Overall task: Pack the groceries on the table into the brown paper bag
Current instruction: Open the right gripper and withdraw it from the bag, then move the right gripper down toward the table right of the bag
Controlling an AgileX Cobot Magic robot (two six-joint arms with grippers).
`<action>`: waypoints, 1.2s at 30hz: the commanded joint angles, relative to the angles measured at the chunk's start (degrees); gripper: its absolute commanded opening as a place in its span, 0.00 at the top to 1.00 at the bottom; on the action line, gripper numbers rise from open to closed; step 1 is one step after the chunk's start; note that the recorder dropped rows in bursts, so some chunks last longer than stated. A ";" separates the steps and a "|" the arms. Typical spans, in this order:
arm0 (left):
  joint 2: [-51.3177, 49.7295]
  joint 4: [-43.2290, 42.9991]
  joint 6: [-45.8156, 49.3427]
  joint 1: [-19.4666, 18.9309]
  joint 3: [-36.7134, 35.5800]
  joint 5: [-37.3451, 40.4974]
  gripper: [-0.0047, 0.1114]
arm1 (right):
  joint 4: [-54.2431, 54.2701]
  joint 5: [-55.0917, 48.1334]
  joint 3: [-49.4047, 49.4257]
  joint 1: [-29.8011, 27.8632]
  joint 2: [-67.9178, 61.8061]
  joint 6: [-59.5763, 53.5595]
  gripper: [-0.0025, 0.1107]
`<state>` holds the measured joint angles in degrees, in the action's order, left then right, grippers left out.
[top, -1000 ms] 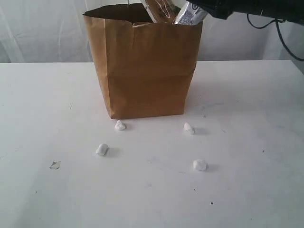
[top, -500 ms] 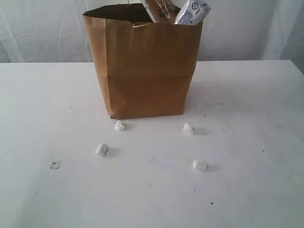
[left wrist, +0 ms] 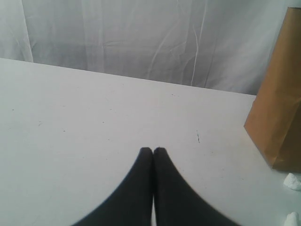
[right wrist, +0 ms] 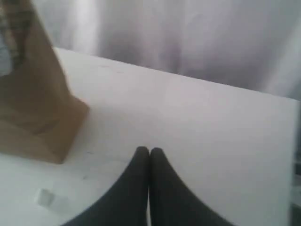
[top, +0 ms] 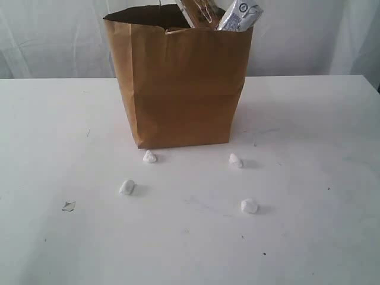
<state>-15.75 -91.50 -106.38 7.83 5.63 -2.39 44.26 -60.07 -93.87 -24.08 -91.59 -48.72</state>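
Brown paper bag apart from left gripper and right gripper, both closed, empty.

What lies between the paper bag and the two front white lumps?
A left white lump and a right white lump, near the brown paper bag, in the exterior view.

Right gripper seen from the wrist, its two black fingers pressed together with nothing between them, over the white bench. The brown paper bag stands upright on the bench, well apart from the gripper; a blurred patterned item, not identifiable, shows at its top. A small white lump lies near the bag's base. Pale curtain behind
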 commanded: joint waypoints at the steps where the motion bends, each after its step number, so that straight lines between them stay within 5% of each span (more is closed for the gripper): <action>1: -0.19 -1.08 0.00 0.29 0.26 -0.10 0.96 | -9.82 13.05 9.40 -0.51 13.68 9.77 0.98; 11: -0.19 -1.08 0.00 0.29 0.26 -0.10 0.96 | -9.31 28.83 34.61 -0.22 41.42 10.56 0.98; 24: -0.19 -1.08 0.00 0.29 0.26 -0.10 0.96 | -8.55 53.56 65.50 13.32 70.97 29.93 0.98; 29: -0.19 -1.08 -0.01 0.29 0.26 -0.53 0.96 | -21.33 67.05 73.88 16.27 74.99 48.72 0.98; 32: -0.19 -1.08 -0.01 0.29 0.26 -0.79 0.96 | -38.27 71.28 80.29 18.29 73.30 66.51 0.98; 36: -0.19 -1.08 -0.01 0.29 0.26 -0.79 0.96 | -43.10 71.28 82.44 21.77 69.53 66.95 0.98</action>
<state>-15.75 -91.50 -106.38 7.83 5.63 -2.83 4.10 9.65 -11.87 -3.84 -20.47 17.34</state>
